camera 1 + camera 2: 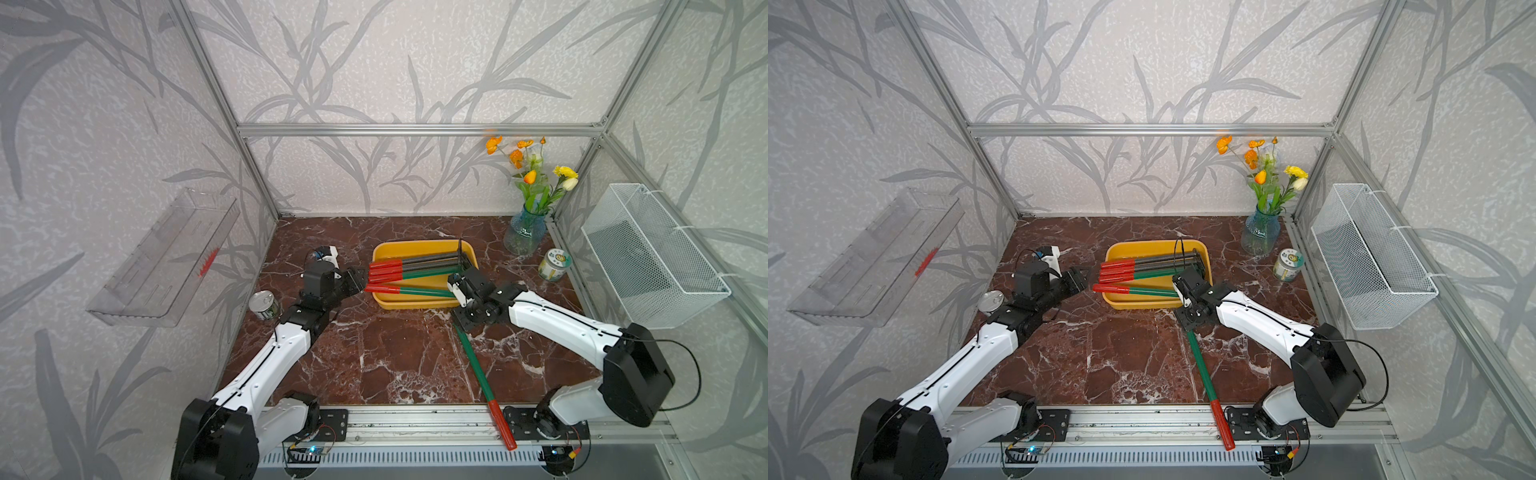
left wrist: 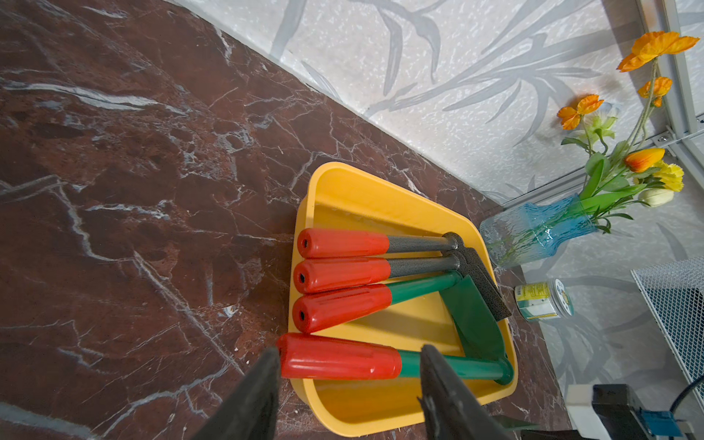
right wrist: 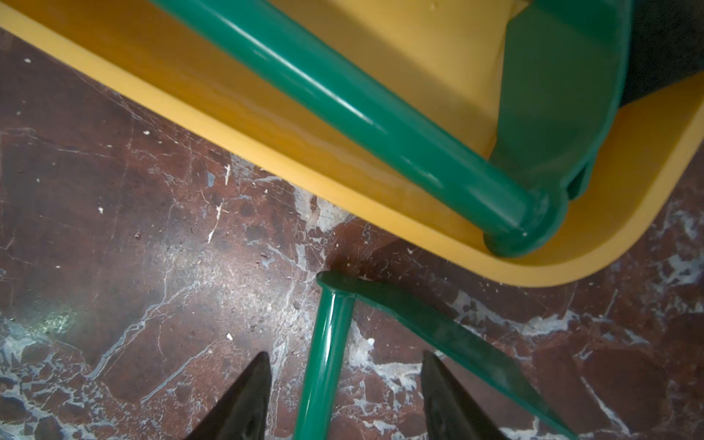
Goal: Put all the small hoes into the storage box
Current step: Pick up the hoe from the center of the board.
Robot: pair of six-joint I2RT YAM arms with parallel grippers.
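The yellow storage box (image 1: 415,305) (image 1: 1142,306) stands mid-table and holds several small hoes with red handles. The nearest of these (image 1: 399,289) (image 2: 339,360) lies along the box's front wall, its handle over the left rim. My left gripper (image 1: 360,284) (image 2: 348,352) is open just off that handle's end, holding nothing. Another small hoe (image 1: 478,365) (image 1: 1202,374) lies on the table in front of the box, red handle toward the front rail. My right gripper (image 1: 459,322) (image 3: 344,358) is open above its green shaft (image 3: 324,362), not yet astride it.
A blue glass vase with flowers (image 1: 524,235) and a small labelled jar (image 1: 554,264) stand at the back right. A tin can (image 1: 266,304) sits beside the left arm. A white wire basket (image 1: 648,257) hangs on the right wall, a clear tray (image 1: 162,257) on the left.
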